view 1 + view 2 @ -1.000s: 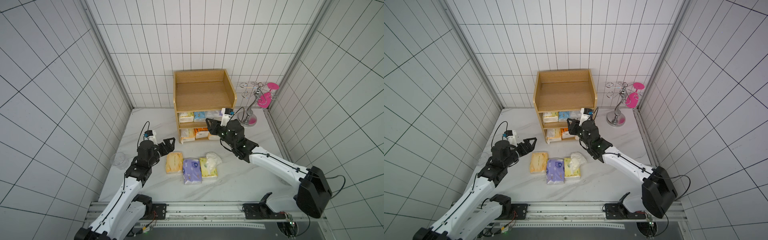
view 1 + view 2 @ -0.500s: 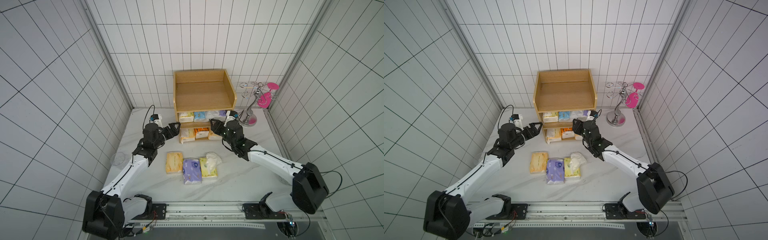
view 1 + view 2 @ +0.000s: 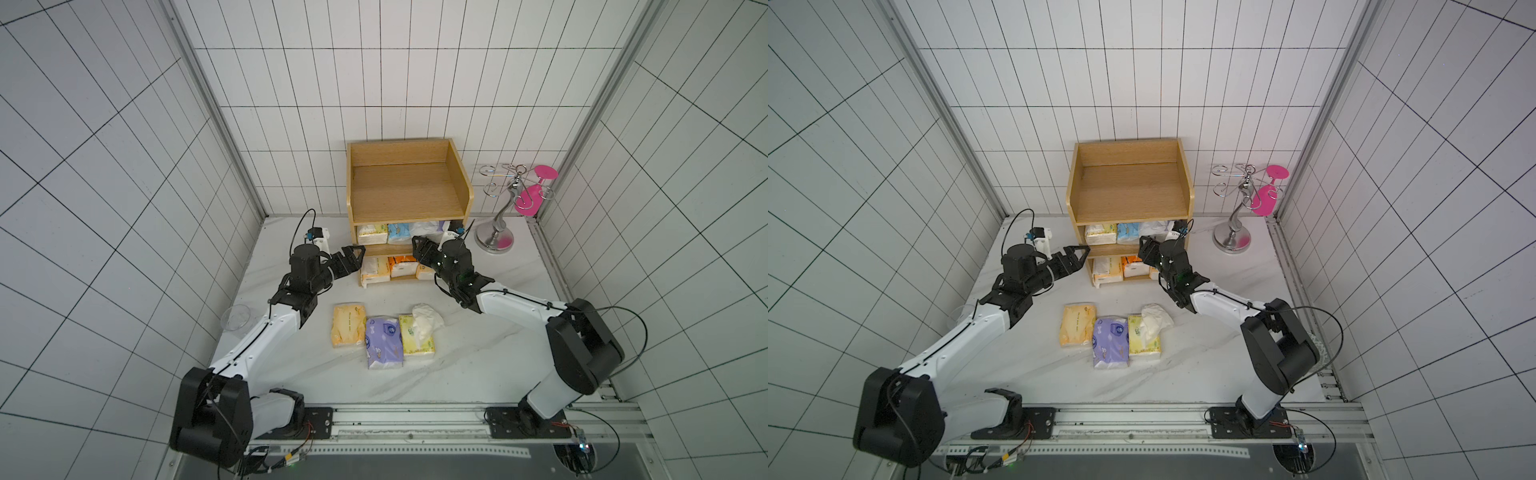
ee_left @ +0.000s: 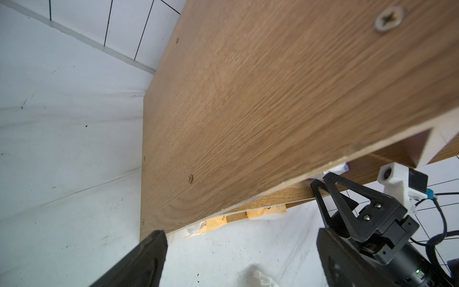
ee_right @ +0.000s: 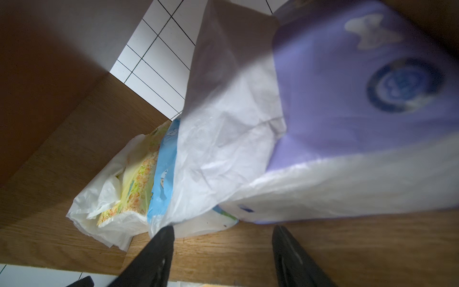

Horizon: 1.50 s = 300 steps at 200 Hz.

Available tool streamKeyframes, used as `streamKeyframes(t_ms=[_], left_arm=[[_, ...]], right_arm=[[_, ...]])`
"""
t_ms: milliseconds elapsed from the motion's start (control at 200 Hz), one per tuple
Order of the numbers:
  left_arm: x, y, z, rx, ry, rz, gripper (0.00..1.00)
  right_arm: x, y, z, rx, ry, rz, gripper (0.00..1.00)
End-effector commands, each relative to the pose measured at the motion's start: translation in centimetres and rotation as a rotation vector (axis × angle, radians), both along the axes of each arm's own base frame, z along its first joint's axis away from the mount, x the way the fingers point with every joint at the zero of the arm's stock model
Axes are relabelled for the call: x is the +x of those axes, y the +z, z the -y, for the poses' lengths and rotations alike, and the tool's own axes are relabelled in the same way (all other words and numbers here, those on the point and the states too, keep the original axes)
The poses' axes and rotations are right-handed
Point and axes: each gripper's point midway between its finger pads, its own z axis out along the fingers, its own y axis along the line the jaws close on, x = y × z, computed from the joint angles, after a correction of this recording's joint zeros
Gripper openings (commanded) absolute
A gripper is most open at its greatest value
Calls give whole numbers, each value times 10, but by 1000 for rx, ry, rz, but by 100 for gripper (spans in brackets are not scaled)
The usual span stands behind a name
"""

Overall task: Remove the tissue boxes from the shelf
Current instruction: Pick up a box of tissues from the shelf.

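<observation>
The wooden shelf stands at the back. Its middle tier holds a yellow tissue box, a blue one and a purple one with white tissue hanging out. The bottom tier holds a pale yellow box, an orange one and one more behind my right arm. My right gripper is open at the middle tier's front edge, just before the purple box. My left gripper is open, empty, at the shelf's left side panel.
Three packs lie in a row on the white table: peach, purple, yellow with loose tissue. A silver stand with a pink glass is right of the shelf. A clear cup sits by the left wall.
My left arm has reached from beside the table packs forward to the shelf's left front corner. The right gripper stayed at the middle tier and its jaws have widened.
</observation>
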Motion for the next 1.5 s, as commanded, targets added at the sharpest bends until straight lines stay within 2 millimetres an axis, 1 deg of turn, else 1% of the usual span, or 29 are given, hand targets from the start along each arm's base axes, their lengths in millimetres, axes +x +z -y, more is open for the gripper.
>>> streamKeyframes(t_ms=[0, 190, 355, 435, 560, 645, 715, 765, 904, 969, 1029, 1114, 1274, 1469, 1494], left_arm=[[5, 12, 4, -7, -26, 47, 98], [4, 8, 6, -7, -35, 39, 98], [3, 5, 6, -7, -41, 33, 98], [3, 5, 7, -8, -41, 32, 98], [3, 4, 8, -13, -48, 29, 98], [4, 4, 11, -16, -56, 26, 98], [3, 3, 12, -19, -62, 22, 98], [3, 3, 14, -18, -65, 21, 98], [-1, 2, 17, -6, -61, 19, 98], [-2, 0, 16, 3, -54, 14, 98], [-3, 0, 15, 7, -43, 9, 98], [-4, 1, 11, 14, -23, 5, 98], [-8, 6, 6, 16, 0, 11, 98], [-13, 13, 5, 6, 7, 17, 98], [-14, 15, 4, 6, 7, 18, 98]], right_arm=[[13, 26, -9, 32, 15, 82, 68], [21, 25, -18, 15, 36, 90, 69], [26, 14, -20, -9, 34, 71, 69], [27, 8, -21, -24, 41, 58, 67], [28, 1, -23, -44, 50, 41, 57], [28, -1, -25, -54, 60, 35, 43], [28, -2, -24, -65, 62, 32, 36], [28, -2, -24, -69, 66, 32, 28], [22, 8, -21, -70, 79, 42, 10], [17, 14, -20, -75, 96, 44, 4], [12, 19, -18, -91, 110, 43, 1], [3, 22, -13, -124, 126, 28, 0], [-17, 19, -1, -179, 157, 10, 0], [-37, 11, 7, -238, 212, -23, 0], [-40, 10, 8, -243, 218, -27, 2]])
